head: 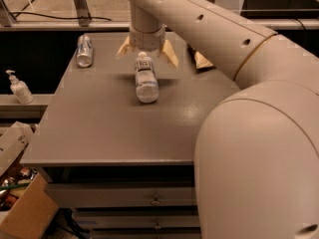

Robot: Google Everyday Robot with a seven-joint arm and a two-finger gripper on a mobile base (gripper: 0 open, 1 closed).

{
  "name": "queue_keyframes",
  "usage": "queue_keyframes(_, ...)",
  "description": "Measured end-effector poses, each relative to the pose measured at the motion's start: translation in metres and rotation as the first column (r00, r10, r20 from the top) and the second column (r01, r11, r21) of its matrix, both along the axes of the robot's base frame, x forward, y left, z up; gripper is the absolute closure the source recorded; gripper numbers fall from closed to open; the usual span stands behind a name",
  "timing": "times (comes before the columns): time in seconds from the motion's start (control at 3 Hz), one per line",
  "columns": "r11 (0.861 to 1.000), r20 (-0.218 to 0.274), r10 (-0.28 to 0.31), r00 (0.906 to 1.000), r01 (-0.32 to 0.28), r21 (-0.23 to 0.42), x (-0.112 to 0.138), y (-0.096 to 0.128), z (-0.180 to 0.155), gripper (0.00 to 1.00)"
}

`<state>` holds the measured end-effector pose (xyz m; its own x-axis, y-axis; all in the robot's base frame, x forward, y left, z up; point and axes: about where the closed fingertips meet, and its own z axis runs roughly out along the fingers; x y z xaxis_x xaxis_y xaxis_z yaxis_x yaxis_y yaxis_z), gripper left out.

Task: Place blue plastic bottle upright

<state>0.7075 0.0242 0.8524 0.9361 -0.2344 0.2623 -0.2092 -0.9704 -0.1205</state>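
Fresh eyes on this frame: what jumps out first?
The big white arm fills the right side. Its gripper hangs open over the far middle of the grey table, astride the cap end of the blue plastic bottle, which lies on its side. A silver can lies near the far left corner, and a white pump bottle stands on the ledge to the left.

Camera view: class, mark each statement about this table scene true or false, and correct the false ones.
1. The blue plastic bottle lies on its side on the table. True.
2. The tool is shut on the bottle. False: its fingers are spread open, one on either side of the bottle's cap end.
3. The silver can stands upright. False: it lies on its side near the table's far corner.
4. The white pump bottle stands off the table, on a ledge beside it. True.
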Motion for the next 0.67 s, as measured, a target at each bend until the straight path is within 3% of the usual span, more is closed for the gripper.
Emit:
queue_keyframes(0.33, 0.998, 0.002, 0.028, 0.9996, -0.028, -0.063, 0.0003, 0.0077, -0.0117, 0.00)
queue_keyframes(0.67, 0.994, -0.010, 0.048, 0.9988, -0.049, -0.102, -0.0003, 0.0135, -0.0175, 0.18)
